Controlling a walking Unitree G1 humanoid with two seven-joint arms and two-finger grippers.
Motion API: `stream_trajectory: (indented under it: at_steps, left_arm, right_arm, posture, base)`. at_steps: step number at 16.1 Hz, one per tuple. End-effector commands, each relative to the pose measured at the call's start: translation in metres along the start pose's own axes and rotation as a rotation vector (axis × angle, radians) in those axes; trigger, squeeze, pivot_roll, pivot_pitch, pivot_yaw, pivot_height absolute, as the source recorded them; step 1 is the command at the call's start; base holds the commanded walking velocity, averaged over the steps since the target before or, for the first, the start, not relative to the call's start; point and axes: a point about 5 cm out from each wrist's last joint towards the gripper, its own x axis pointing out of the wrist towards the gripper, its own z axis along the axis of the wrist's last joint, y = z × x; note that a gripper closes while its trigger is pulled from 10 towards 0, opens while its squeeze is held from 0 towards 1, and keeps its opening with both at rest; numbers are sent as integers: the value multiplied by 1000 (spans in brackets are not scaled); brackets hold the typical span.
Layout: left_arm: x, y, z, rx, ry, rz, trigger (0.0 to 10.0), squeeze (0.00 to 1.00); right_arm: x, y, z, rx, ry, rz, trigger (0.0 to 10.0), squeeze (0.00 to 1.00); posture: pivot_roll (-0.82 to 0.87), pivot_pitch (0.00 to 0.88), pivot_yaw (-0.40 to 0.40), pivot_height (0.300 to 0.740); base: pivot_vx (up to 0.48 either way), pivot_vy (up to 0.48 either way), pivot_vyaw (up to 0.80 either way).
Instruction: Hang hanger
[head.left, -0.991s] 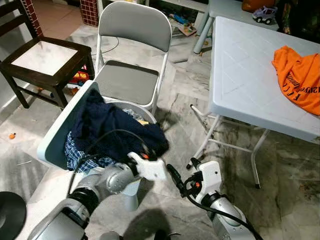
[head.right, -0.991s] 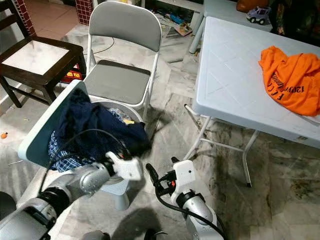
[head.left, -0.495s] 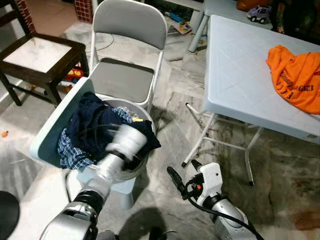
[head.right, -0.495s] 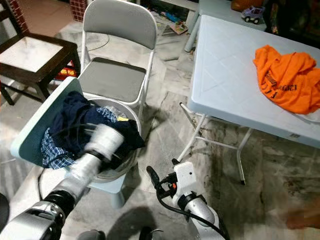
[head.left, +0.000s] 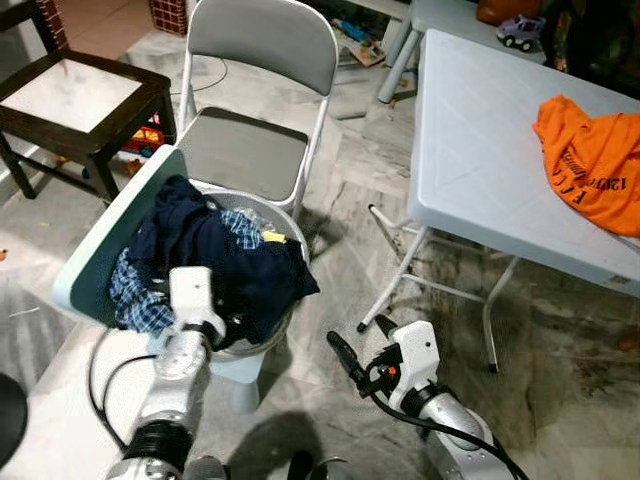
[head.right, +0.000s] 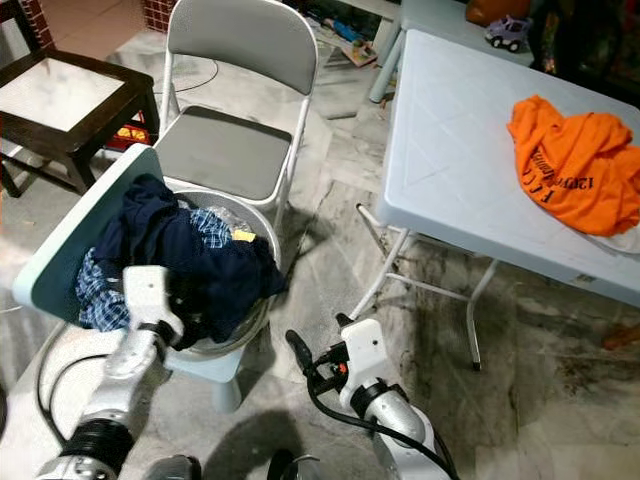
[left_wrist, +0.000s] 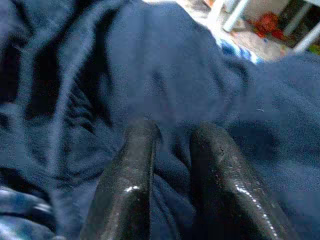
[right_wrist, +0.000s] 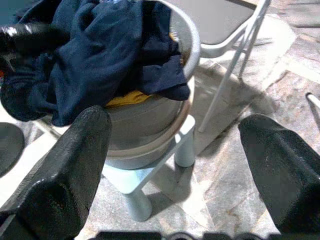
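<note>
**Left gripper in the laundry pile**

I saw the table (head.left: 480, 150) on the right, an orange shirt (head.left: 592, 160) on it. The chair (head.left: 262, 110) stood behind the basket (head.right: 262, 240). My left arm reached forward, its gripper (left_wrist: 172, 145) pressed into navy cloth (head.left: 235, 265), fingers nearly together. My right gripper (right_wrist: 180, 150) hovered low beside the basket, spread wide. I couldn't make out a hanger.

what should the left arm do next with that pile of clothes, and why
Probably close the jaws on the dark blue garment and lift it. The left gripper is already pressed into that cloth in the grey basket, jaws narrowly apart with a fold between them. The right gripper waits open beside the basket. No hanger is visible, so taking a garment seems the first step.
</note>
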Motion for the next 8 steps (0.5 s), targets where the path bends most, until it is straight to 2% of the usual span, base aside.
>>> stream_trajectory:
  at_steps: [1, 3, 4, 5, 7, 8]
  left_arm:
    - [0, 0, 6, 1, -17, 13, 10000, 1000]
    - [-1, 5, 12, 12, -25, 41, 10000, 1000]
    - [-3, 11, 20, 75, -58, 58, 10000, 1000]
    - [-3, 12, 23, 105, -74, 46, 10000, 1000]
    - [-3, 12, 22, 75, -46, 61, 10000, 1000]
    - [-5, 3, 21, 30, -30, 15, 10000, 1000]
  right_arm:
    - [-3, -3, -5, 3, 29, -8, 10000, 0]
    - [-2, -2, -6, 5, 30, -7, 10000, 0]
    - [-3, -2, -7, 7, 31, -10, 10000, 0]
    - [-4, -2, -7, 8, 29, -13, 10000, 0]
    - [-4, -3, -7, 8, 28, -17, 10000, 0]
    - [-4, -3, -7, 7, 30, -18, 10000, 0]
  posture:
    - [253, 183, -211, 740]
    - [252, 181, -208, 740]
    - [250, 180, -203, 740]
    - [249, 178, -199, 740]
    - [248, 178, -196, 740]
    - [248, 178, -196, 740]
  base:
    - [0, 0, 0]
    - [0, 0, 0]
    - [0, 0, 0]
    - [0, 0, 0]
    - [0, 0, 0]
    - [0, 0, 0]
